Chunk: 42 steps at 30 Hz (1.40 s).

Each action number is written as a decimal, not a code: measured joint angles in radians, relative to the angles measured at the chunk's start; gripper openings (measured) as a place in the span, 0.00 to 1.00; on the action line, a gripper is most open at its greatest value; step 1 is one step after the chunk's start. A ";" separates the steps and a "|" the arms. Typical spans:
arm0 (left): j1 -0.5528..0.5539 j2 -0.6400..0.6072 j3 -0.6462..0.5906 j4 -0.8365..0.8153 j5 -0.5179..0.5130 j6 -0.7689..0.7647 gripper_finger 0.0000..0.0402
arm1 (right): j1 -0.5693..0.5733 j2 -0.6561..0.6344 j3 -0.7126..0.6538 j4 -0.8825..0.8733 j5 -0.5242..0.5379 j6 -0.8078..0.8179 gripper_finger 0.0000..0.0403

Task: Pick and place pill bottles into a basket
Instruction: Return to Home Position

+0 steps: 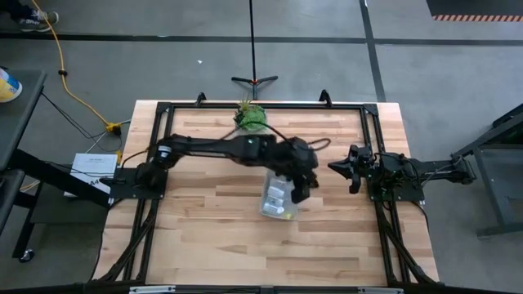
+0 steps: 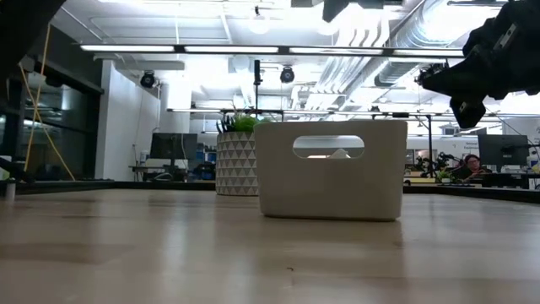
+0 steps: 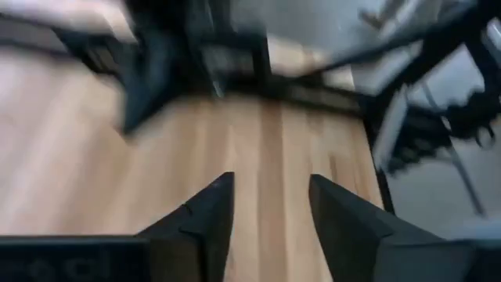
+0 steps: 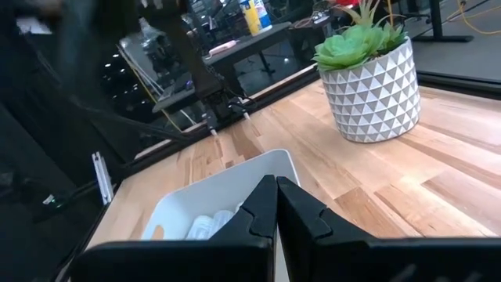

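The pale basket (image 1: pixel 276 200) stands on the wooden table near its middle, and it also shows in the low view (image 2: pixel 331 179). Several small whitish pill bottles (image 1: pixel 279 196) lie inside it, and they also show in the right wrist view (image 4: pixel 205 228). My left gripper (image 1: pixel 304 188) is above the basket's right rim. Its fingers are open with only bare table between them in its wrist view (image 3: pixel 270 184). My right gripper (image 1: pixel 333 167) is to the right of the basket, pointing toward it. Its fingers are shut and empty (image 4: pixel 275 185).
A green plant in a white patterned pot (image 1: pixel 251 116) stands near the table's far edge, behind the basket (image 4: pixel 368 78). A dark metal frame (image 1: pixel 270 106) runs around the table. Bare wood lies left of the basket and toward the near edge.
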 joint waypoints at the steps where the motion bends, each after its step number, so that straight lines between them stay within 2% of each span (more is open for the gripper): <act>1: 0.000 -0.019 0.003 0.016 -0.032 0.015 0.48 | 0.000 0.000 0.000 0.000 -0.008 0.000 0.00; 6: -0.013 -0.141 -0.013 0.018 -0.161 0.103 0.35 | 0.000 0.000 -0.001 0.001 -0.075 -0.051 0.00; 10: -0.018 -0.192 -0.093 0.039 -0.150 0.154 0.25 | 0.000 -0.003 0.000 0.010 -0.091 -0.109 0.00; 14: -0.012 -0.260 -0.245 0.129 -0.151 0.178 0.15 | 0.000 -0.008 0.025 0.049 -0.070 -0.158 0.00; 18: 0.002 -0.385 -0.463 0.278 -0.129 0.163 0.06 | 0.000 -0.006 0.062 0.061 -0.052 -0.201 0.00; 22: 0.013 -0.579 -0.732 0.439 -0.109 0.152 0.06 | 0.000 -0.008 0.095 0.071 -0.033 -0.222 0.00; 28: 0.013 -0.901 -1.209 0.713 -0.154 0.127 0.14 | 0.000 -0.008 0.106 0.111 -0.052 -0.255 0.00; 32: 0.013 -1.102 -1.545 0.956 -0.152 0.083 0.06 | 0.000 -0.008 0.106 0.110 -0.071 -0.263 0.00; 34: 0.014 -1.184 -1.678 1.041 -0.119 0.057 0.05 | 0.000 -0.008 0.106 0.110 -0.069 -0.263 0.00; 38: 0.013 -1.370 -1.834 1.088 -0.110 0.006 0.08 | 0.000 -0.008 0.106 0.110 -0.048 -0.267 0.00; 42: 0.013 -1.534 -1.911 1.072 -0.195 0.045 0.10 | 0.000 -0.008 0.107 0.109 -0.015 -0.285 0.00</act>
